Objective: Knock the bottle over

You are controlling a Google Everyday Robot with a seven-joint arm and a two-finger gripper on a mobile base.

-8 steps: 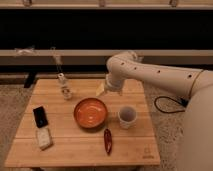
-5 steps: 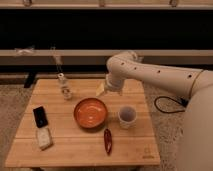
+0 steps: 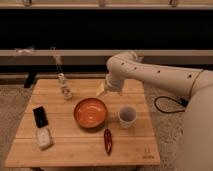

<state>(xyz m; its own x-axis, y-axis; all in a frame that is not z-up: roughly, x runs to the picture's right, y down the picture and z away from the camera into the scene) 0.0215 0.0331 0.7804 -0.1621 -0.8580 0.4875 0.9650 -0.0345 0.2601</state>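
The bottle (image 3: 64,86) is small, slim and pale with a whitish cap. It stands upright at the back left of the wooden table (image 3: 75,150). My white arm (image 3: 150,75) reaches in from the right and bends down over the back middle of the table. My gripper (image 3: 101,90) shows only as a pale yellowish tip below the arm's end, just behind the orange bowl (image 3: 90,112). It is well to the right of the bottle and apart from it.
A white cup (image 3: 127,116) stands right of the bowl. A red chili pepper (image 3: 107,140) lies near the front. A black flat object (image 3: 40,116) and a whitish packet (image 3: 44,137) lie at the left. A pale thin rod (image 3: 57,63) rises behind the bottle.
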